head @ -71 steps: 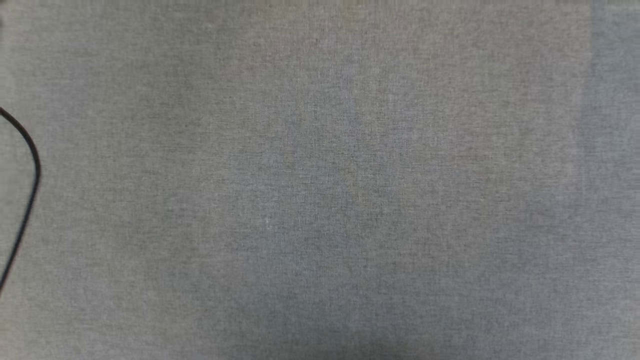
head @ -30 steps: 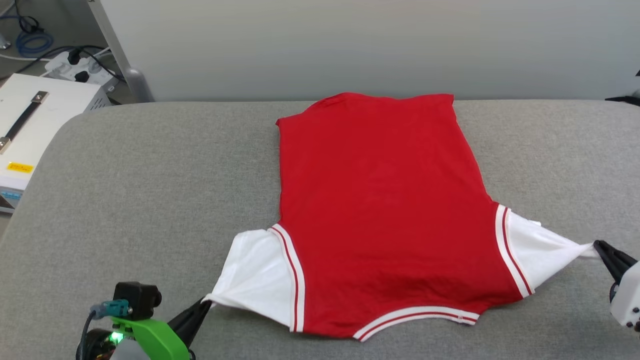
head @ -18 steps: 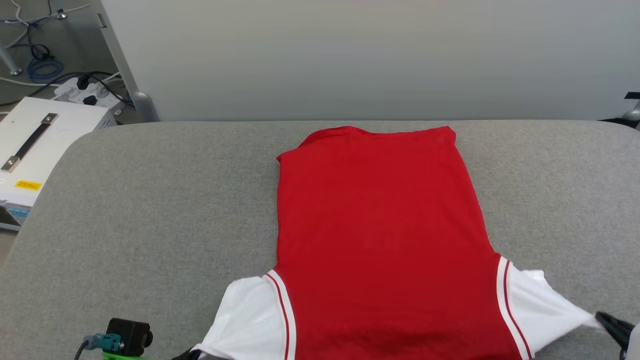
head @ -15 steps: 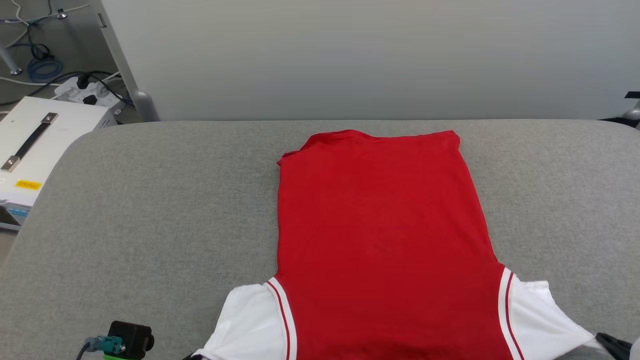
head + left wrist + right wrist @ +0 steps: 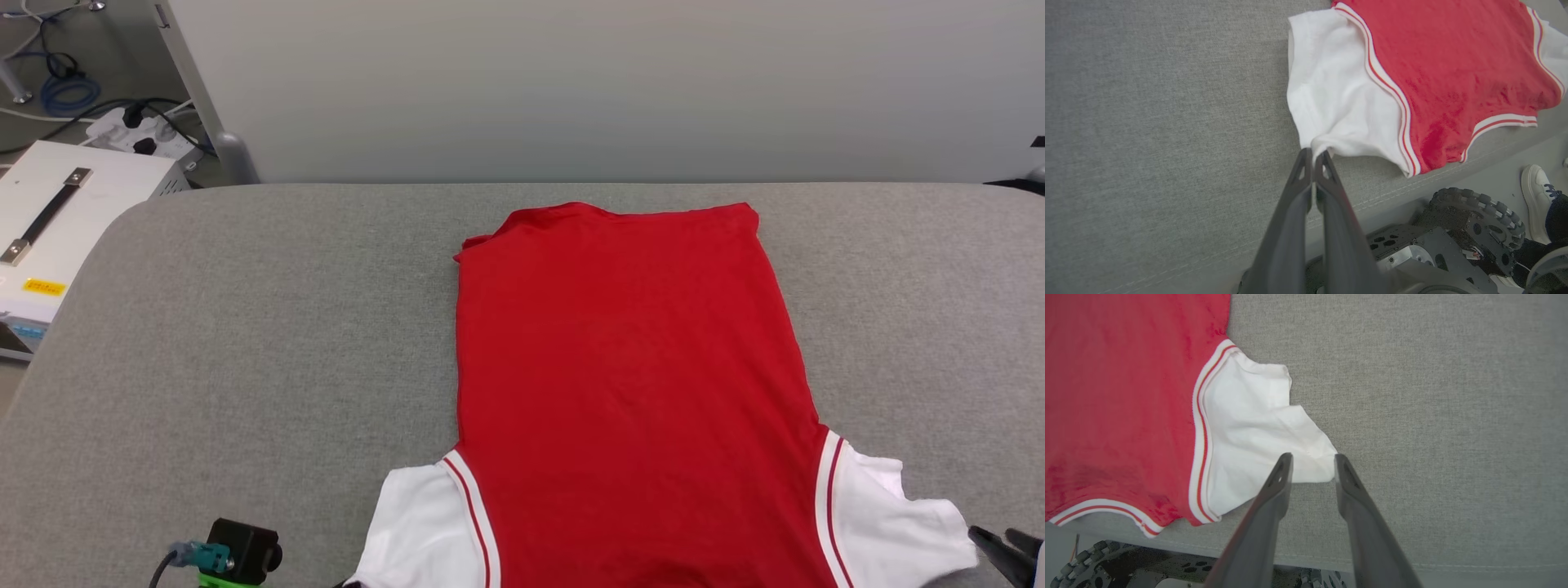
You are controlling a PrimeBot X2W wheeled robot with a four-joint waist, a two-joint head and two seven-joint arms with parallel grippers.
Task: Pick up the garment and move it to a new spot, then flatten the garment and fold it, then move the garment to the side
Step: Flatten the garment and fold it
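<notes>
Red jersey T-shirt (image 5: 620,367) lies flat on the grey fabric-covered table (image 5: 245,343). It fills the centre and lower right of the head view, with its hem toward the top of the frame, its white sleeves at the bottom edge, and a plain red side up. At mid-frame in the left wrist view, the left gripper (image 5: 1312,157) has its jaws pressed together, pinching the corner of one white sleeve. In the right wrist view the right gripper (image 5: 1312,463) has its jaws spread; the other sleeve's corner lies between the tips, unpinched. A white box with a black handle (image 5: 73,196) sits at the head view's upper left.
</notes>
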